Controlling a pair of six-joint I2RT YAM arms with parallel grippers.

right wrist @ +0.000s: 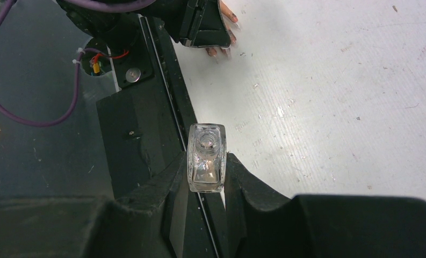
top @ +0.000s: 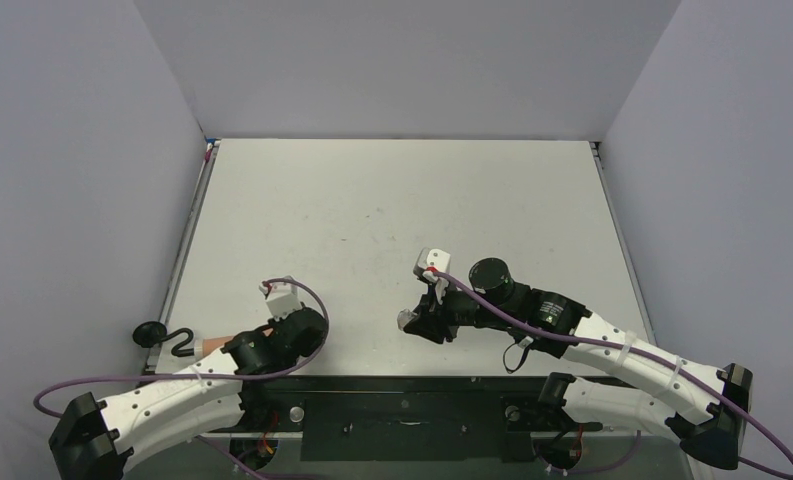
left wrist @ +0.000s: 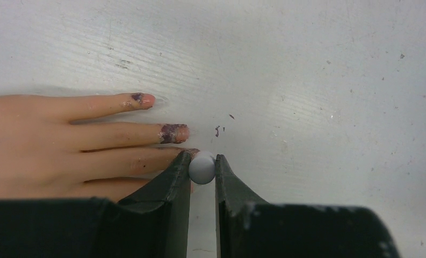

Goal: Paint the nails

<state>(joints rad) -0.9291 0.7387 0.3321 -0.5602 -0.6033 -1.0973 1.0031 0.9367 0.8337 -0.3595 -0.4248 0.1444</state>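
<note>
"Describing the nails [left wrist: 172, 133]: where were they, and in what condition?"
"On the fake hand [left wrist: 44, 140], near-left tabletop [left wrist: 318, 80]; purple-brown, patchy. Left end effector [left wrist: 202, 157] clamped a white cap [left wrist: 202, 169], hiding lower fingertips; right end effector [right wrist: 205, 159] gripped a clear bottle [right wrist: 206, 145]."

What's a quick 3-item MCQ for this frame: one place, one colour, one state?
1. The fake hand lies:
A) right beside the left gripper
B) in the far right corner
C) mid-workspace, clear of both arms

2. The round cap in the left gripper is:
A) red
B) pale grey
C) green

3. The bottle in the right gripper is:
A) capped
B) uncapped
C) broken

Key:
1A, the left wrist view shows its fingers at the gripper tips.
2B, the cap looks pale grey in that view.
3B, the right wrist view shows its open neck.
</note>
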